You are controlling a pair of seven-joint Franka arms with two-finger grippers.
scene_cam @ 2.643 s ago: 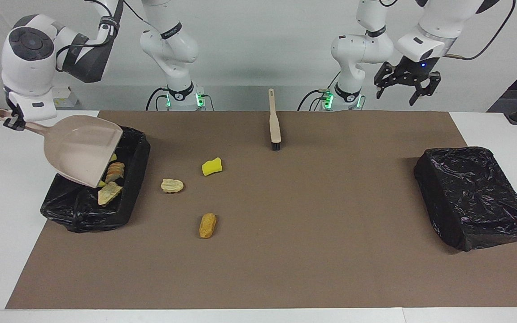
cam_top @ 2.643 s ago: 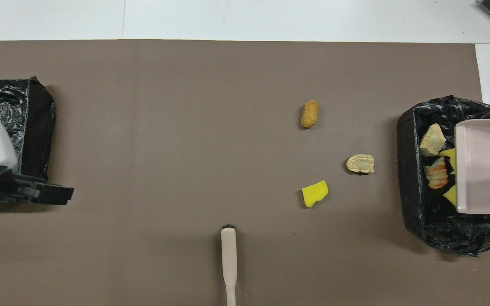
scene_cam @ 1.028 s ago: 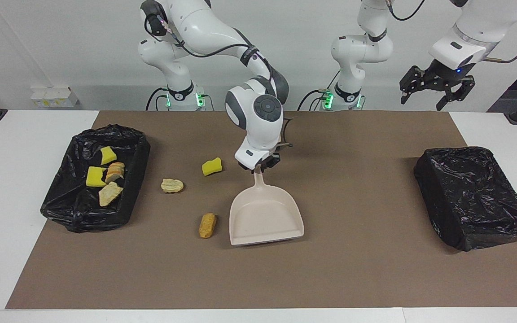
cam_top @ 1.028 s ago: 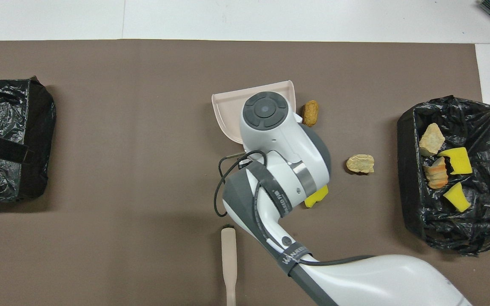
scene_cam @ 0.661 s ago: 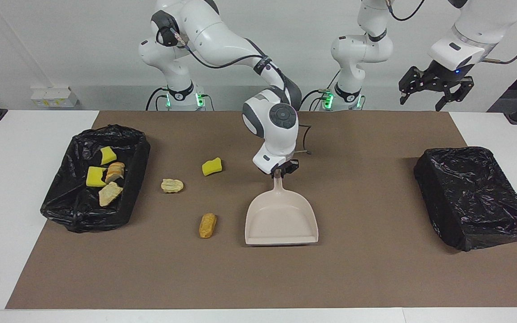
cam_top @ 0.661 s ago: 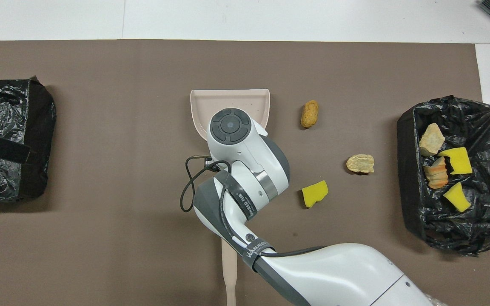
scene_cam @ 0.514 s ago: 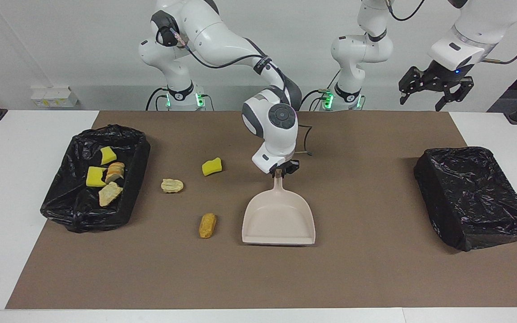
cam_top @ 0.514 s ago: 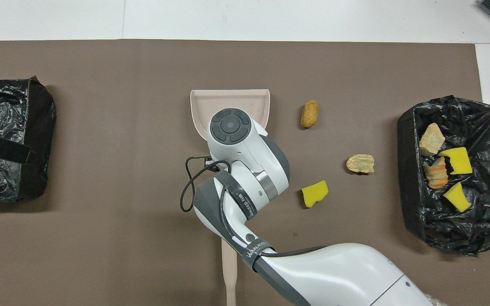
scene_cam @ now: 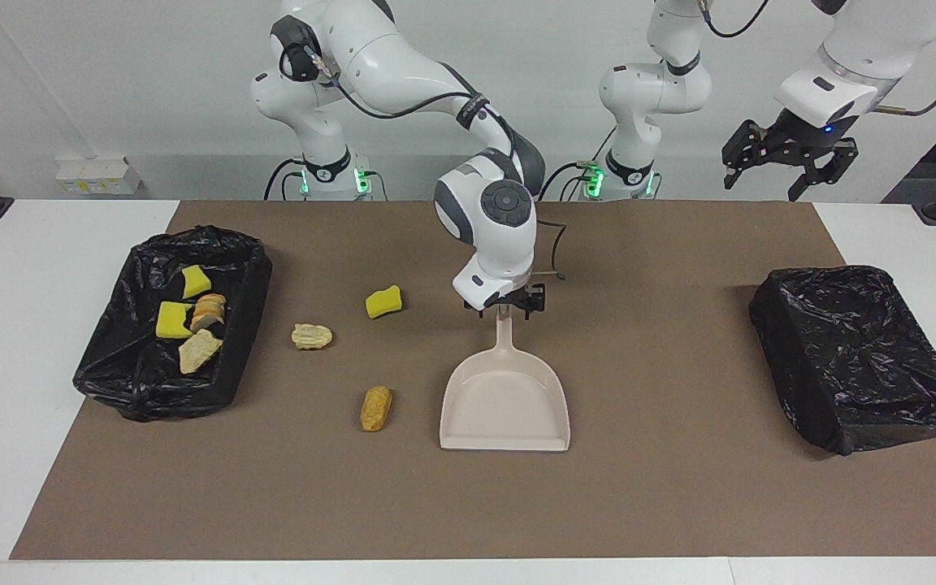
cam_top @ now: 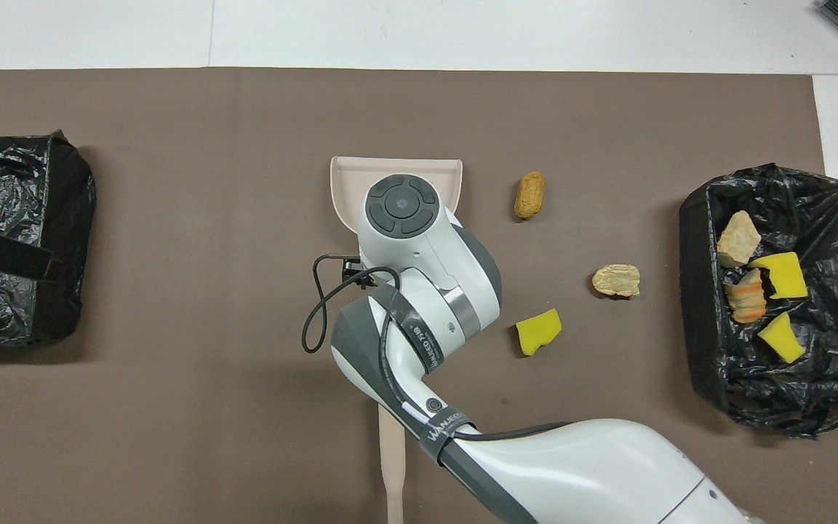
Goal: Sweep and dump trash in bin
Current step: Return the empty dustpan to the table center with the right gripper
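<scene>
I've just set the dustpan (scene_cam: pixel 505 404) flat mid-counter; right jaws (scene_cam: pixel 506 304) look newly apart around its handle. Left jaws (scene_cam: pixel 784 161) wait apart. Three scraps (scene_cam: pixel 376 408) lie unswept; four sit in the bin (scene_cam: pixel 250 280).

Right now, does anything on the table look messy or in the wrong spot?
Yes. Three scraps lie loose on the brown mat: a yellow sponge chunk, a pale bread piece and a brown pastry piece. Four others are already in the open bin. The dustpan sits empty beside them.
</scene>
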